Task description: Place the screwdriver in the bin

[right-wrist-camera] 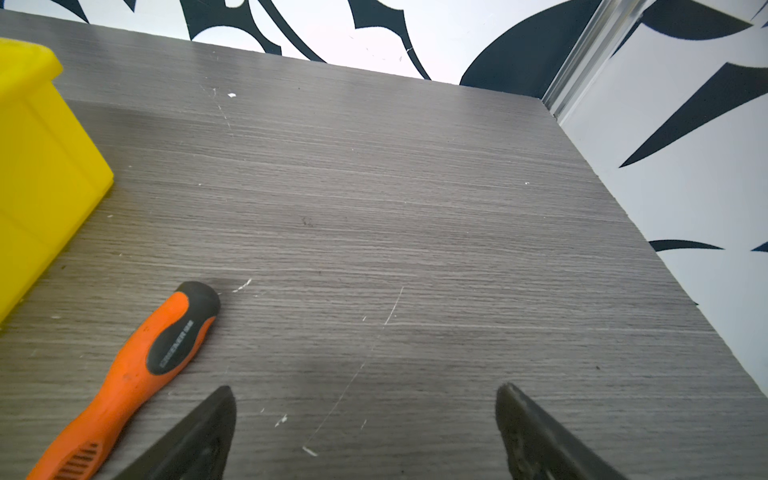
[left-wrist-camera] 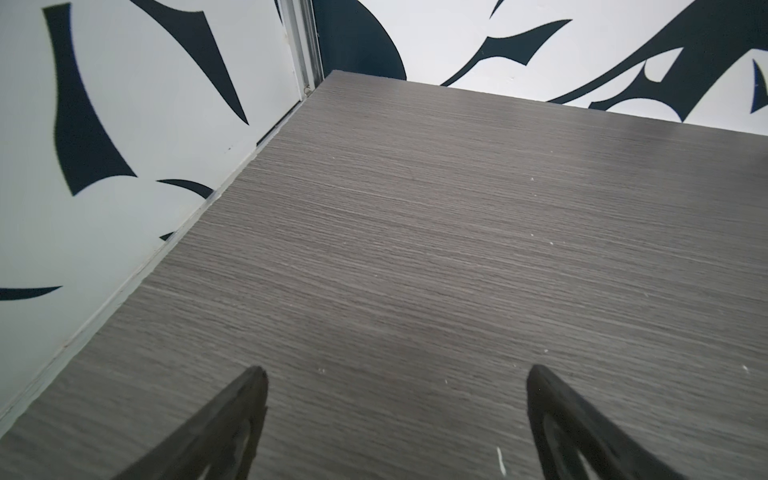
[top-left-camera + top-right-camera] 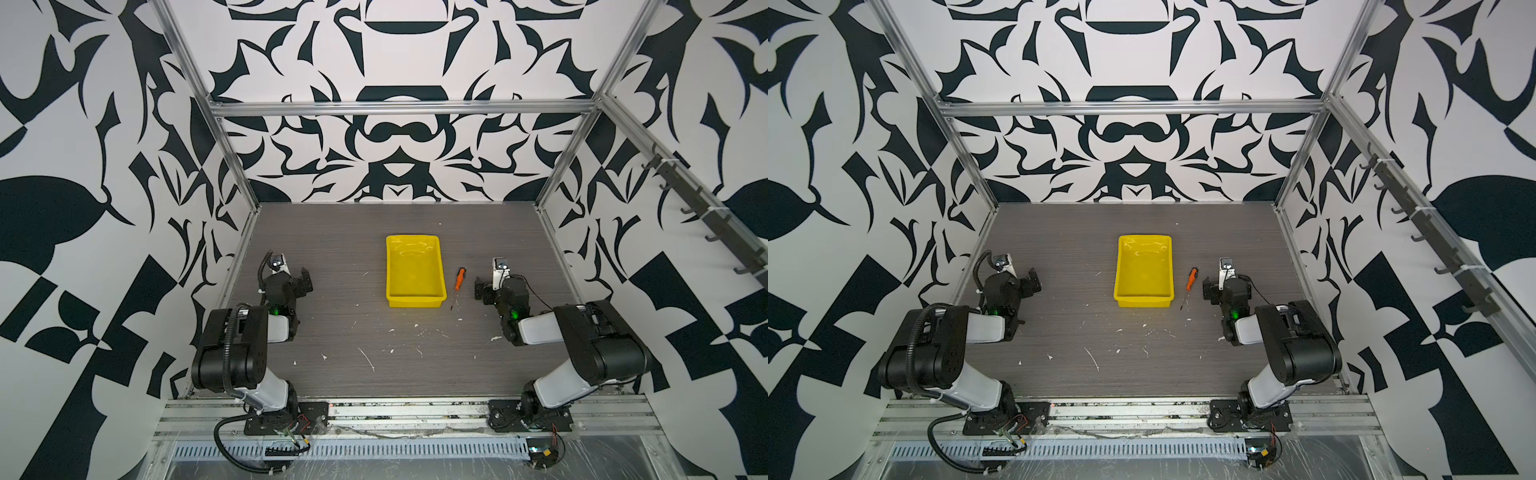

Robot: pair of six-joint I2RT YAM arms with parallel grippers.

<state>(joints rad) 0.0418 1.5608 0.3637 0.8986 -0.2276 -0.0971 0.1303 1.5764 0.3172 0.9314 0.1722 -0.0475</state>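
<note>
The screwdriver (image 3: 459,280) (image 3: 1191,279) lies flat on the grey table just right of the bin (image 3: 415,302) (image 3: 1144,302), black cap end pointing away from the arm bases. The bin is yellow and holds nothing. In the right wrist view the orange handle (image 1: 158,345) lies just outside one finger, with the bin's wall (image 1: 41,166) beyond it. My right gripper (image 3: 481,289) (image 3: 1209,289) (image 1: 365,388) hangs open a short way right of the screwdriver, touching nothing. My left gripper (image 3: 302,279) (image 3: 1032,280) (image 2: 397,370) is open over bare table, far left of the bin.
White flecks and scratches (image 3: 368,359) dot the front half of the table. Patterned walls with aluminium posts (image 3: 540,205) close in the left, right and back sides. The arm bases sit on a rail (image 3: 407,409) along the front edge.
</note>
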